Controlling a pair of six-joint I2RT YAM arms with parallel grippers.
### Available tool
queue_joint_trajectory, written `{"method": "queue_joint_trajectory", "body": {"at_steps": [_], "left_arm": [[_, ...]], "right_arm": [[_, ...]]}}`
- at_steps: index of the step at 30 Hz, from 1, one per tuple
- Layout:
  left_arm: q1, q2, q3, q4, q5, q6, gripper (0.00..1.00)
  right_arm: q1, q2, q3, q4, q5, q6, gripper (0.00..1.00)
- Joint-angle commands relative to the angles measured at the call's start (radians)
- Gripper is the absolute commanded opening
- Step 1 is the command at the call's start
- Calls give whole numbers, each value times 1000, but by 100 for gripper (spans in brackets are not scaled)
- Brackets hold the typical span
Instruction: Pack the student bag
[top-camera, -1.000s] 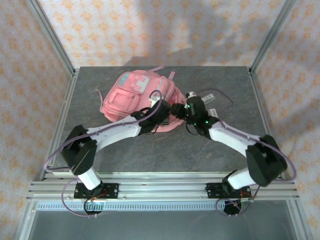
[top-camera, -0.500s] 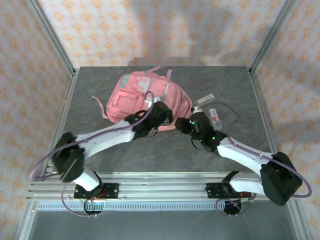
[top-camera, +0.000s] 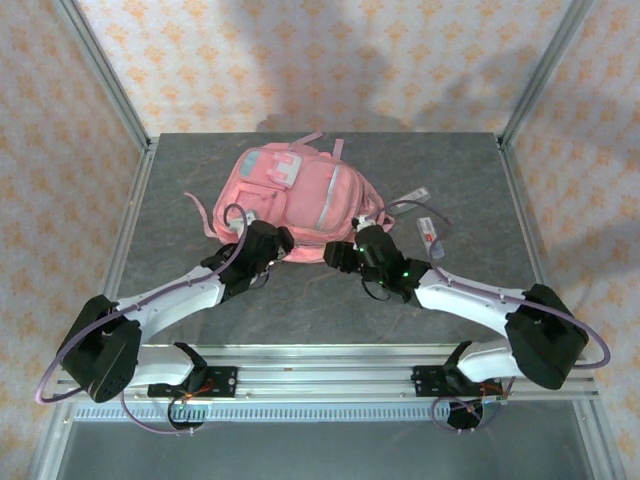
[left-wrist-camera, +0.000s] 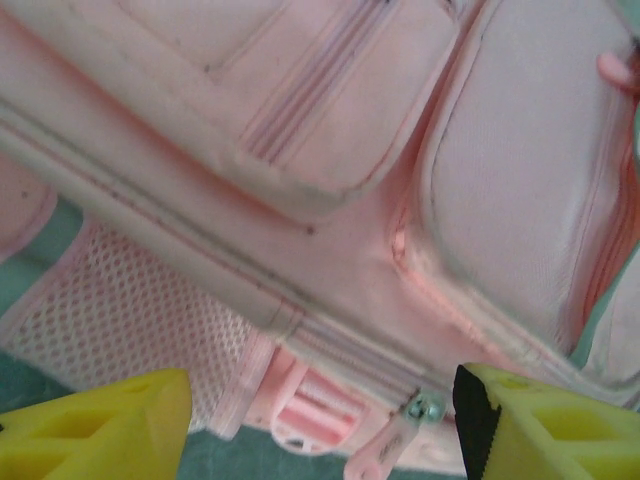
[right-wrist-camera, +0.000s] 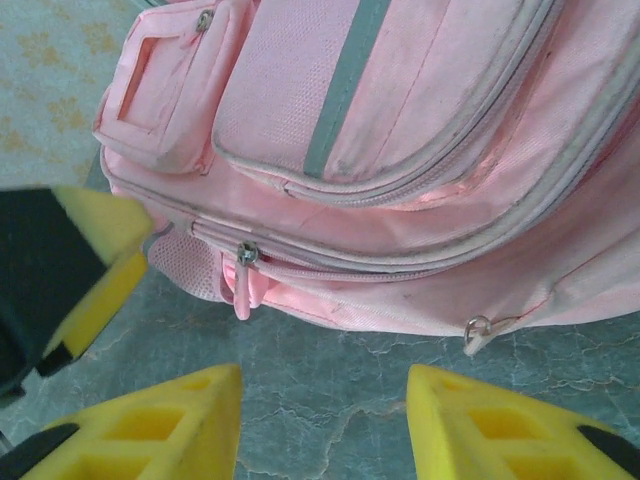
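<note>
— Left gripper (top-camera: 274, 241) sits right at the near-left edge of the backpack (top-camera: 300, 190), fingers spread wide, nothing caught between them.
— And the right gripper (top-camera: 340, 256)?
— Also released and empty, just beside the near-right edge, with bare table (top-camera: 450, 180) under its fingers. So the backpack lies straight beyond both of them, toward the far side, mid-table and a touch left.
— Which arm is nearer?
— Close call. The left looks nearer: its wrist camera is tight on pink fabric, with a zip pull (left-wrist-camera: 425, 408) just beside one finger. The right arm sees another zip pull (right-wrist-camera: 245, 256) hanging at the front edge, a little further off.
— How does the backpack lie?
— Flat, front pockets up. Its long axis seems to run roughly left-to-right, but it slumps, so that's a judgement.
— Anything inside?
— Can't tell. Every zip in view looks closed. The mesh pocket (right-wrist-camera: 188, 262) on the side looks flat. Two small items (top-camera: 428, 233) lie on the table right of the backpack, too small to name. They probably go in once a zip is opened.
</note>
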Motion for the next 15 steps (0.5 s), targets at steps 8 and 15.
{"method": "queue_joint_trajectory", "body": {"at_steps": [8,15], "left_arm": [[104,134,39,133,60,24,60],[137,148,79,95,105,57,1]], "right_arm": [[20,62,58,-7,-11,-20,46],[66,186,174,-91,1,-22,43]]}}
